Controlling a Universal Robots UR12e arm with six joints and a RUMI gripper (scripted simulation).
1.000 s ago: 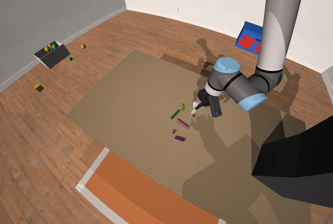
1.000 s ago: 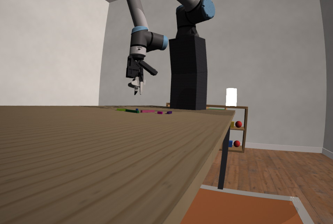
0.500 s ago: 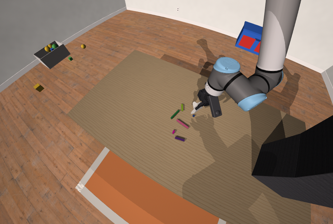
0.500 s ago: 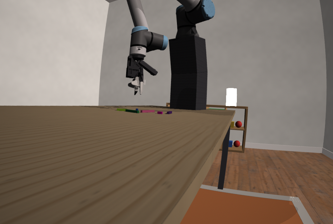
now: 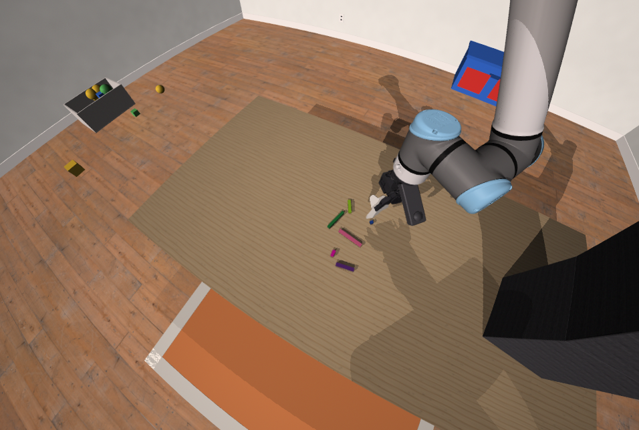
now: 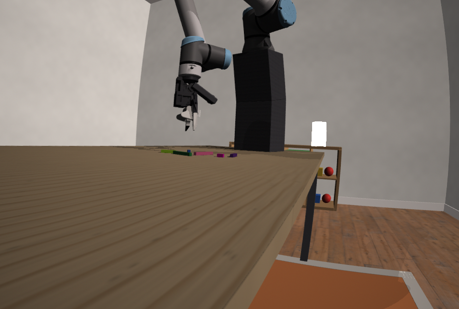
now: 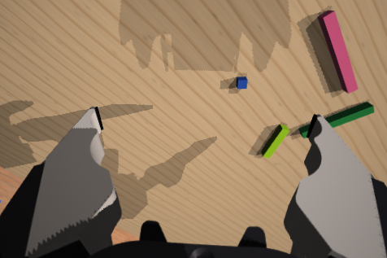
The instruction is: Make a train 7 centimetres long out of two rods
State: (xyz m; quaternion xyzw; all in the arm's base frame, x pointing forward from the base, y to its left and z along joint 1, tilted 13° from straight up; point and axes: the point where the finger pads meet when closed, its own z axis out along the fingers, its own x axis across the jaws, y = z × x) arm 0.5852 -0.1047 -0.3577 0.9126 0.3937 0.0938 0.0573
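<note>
Several rods lie flat on the wooden table. A lime rod lies close beside a green rod. A pink rod, a small blue rod, a magenta rod and a purple rod lie apart. My gripper is open and empty. It hangs well above the table, near the blue rod.
The robot's black pedestal stands at the table's far side. A grey bin with balls, loose blocks, a blue box and an orange mat are on the floor. A shelf stands beyond the table.
</note>
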